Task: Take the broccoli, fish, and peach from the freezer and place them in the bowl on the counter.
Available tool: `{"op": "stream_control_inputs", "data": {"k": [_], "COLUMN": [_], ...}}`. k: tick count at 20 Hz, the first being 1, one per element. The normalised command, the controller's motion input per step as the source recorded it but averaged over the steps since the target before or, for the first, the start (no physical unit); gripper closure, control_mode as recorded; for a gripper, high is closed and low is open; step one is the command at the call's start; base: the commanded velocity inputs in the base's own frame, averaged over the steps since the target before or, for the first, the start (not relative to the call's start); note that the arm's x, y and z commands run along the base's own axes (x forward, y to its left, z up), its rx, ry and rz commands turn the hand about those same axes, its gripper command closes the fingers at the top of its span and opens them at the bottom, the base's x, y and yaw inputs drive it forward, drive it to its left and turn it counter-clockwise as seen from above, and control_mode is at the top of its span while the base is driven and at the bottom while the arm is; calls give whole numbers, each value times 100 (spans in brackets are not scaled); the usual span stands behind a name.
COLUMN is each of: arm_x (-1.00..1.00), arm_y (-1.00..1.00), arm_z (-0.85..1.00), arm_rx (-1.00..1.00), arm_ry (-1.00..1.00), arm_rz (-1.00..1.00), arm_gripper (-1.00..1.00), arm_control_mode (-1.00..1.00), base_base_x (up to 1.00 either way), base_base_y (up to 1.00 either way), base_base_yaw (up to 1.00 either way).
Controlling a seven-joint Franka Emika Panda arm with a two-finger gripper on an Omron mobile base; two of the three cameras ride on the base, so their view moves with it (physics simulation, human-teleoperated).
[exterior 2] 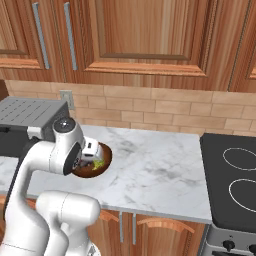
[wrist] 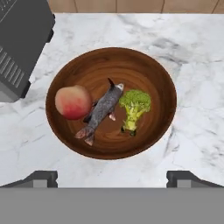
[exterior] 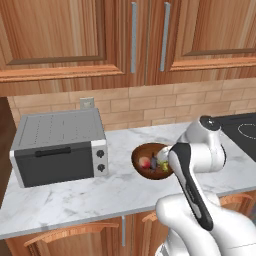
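Note:
The dark wooden bowl sits on the marble counter and holds all three foods. The peach lies at its left, the dark fish slants across the middle, and the broccoli lies at its right. My gripper hovers above the bowl's near rim, open, with nothing between its fingertips. In the left base view only the bowl's right edge is hidden behind my arm, with the peach peeking out. In the right base view the broccoli shows beside the hand. The freezer is out of view.
A grey toaster oven stands on the counter just left of the bowl. A black cooktop lies at the counter's right end. Wooden wall cabinets hang above a brick backsplash. Bare marble stretches between bowl and cooktop.

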Motion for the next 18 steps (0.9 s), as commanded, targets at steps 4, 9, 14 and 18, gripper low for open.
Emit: {"op": "stream_control_inputs", "data": {"k": [4,9,14,18], "arm_x": [-58,-86,-78,-56], "arm_y": [-14,-9,7,6], "arm_z": [88,62,55,58], "arm_rx": [0,0,-2,-4], "arm_ry": [0,-4,-11,-11], "arm_rz": [-12,-7,-1,0], "arm_gripper": [-100,-100,-100,-100], "arm_control_mode": [-100,-100,-100,-100], "base_base_x": [0,0,0,0], "base_base_y": [0,0,0,0], "base_base_yaw": [0,0,0,0]}}
